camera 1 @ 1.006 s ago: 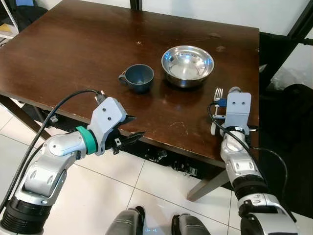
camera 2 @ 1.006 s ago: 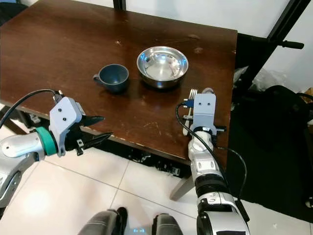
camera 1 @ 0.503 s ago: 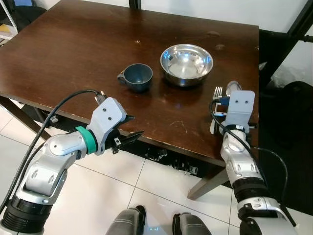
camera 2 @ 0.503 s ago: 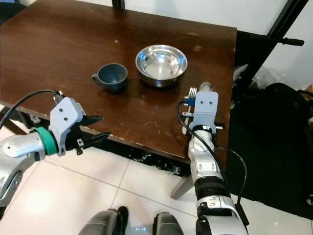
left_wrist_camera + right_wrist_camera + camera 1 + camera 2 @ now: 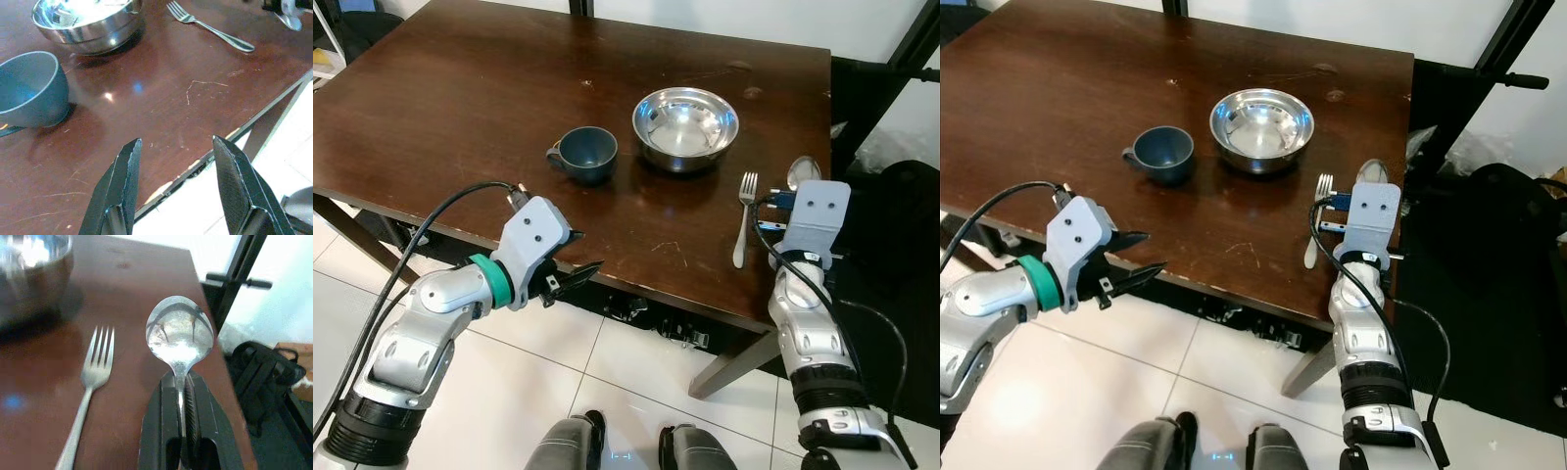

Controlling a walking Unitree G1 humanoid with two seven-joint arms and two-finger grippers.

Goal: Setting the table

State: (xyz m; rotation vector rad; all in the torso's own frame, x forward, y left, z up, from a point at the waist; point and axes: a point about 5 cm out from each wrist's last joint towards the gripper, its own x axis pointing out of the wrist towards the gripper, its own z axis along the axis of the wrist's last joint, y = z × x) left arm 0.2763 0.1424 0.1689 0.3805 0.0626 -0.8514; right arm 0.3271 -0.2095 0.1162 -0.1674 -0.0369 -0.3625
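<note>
On the dark wooden table (image 5: 460,98) stand a steel bowl (image 5: 685,127) and, to its left, a blue cup (image 5: 585,155). A fork (image 5: 743,217) lies right of the bowl, tines pointing away from me. My right gripper (image 5: 182,382) is shut on the handle of a spoon (image 5: 179,330), held just right of the fork near the table's right edge; the spoon's bowl (image 5: 803,171) pokes out beyond the grey wrist housing. My left gripper (image 5: 570,279) is open with nothing in it, at the table's front edge, below the cup.
A black metal stand (image 5: 1518,59) and a dark bag (image 5: 906,211) sit on the floor right of the table. White tiles (image 5: 509,392) lie in front, with my feet (image 5: 626,446) close to the table's front edge.
My right gripper has carried the spoon to the right, away from the fork, which now lies in plain sight. The left arm has hardly moved.
</note>
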